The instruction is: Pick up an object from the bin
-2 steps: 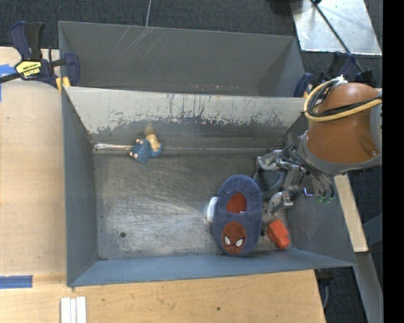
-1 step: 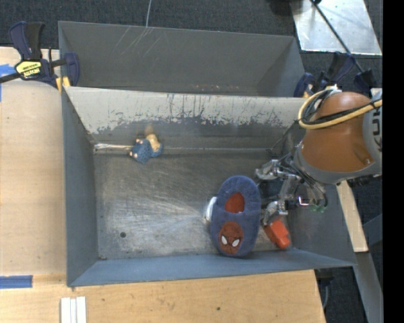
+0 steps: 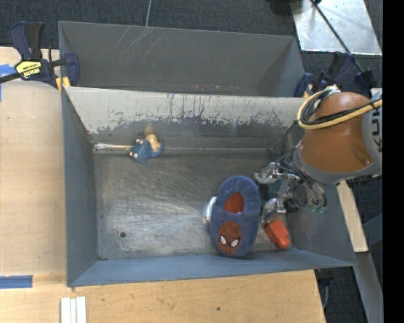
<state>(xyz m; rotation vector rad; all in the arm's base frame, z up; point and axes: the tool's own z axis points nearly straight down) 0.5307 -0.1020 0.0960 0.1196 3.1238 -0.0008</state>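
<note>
Closest to the lens is the arm's orange cover (image 3: 333, 140), above the bin's (image 3: 155, 214) right side. Below it the gripper (image 3: 277, 204) is down near the floor in the front right corner. Whether it is spread or clenched cannot be told, and nothing is visibly gripped. A red block (image 3: 279, 234) lies just under its tip, possibly touching. Just left of both is a blue slipper (image 3: 236, 214) with a red spider-mask face, close beside the block. Well apart, a small blue and yellow toy (image 3: 145, 147) lies by the back wall.
</note>
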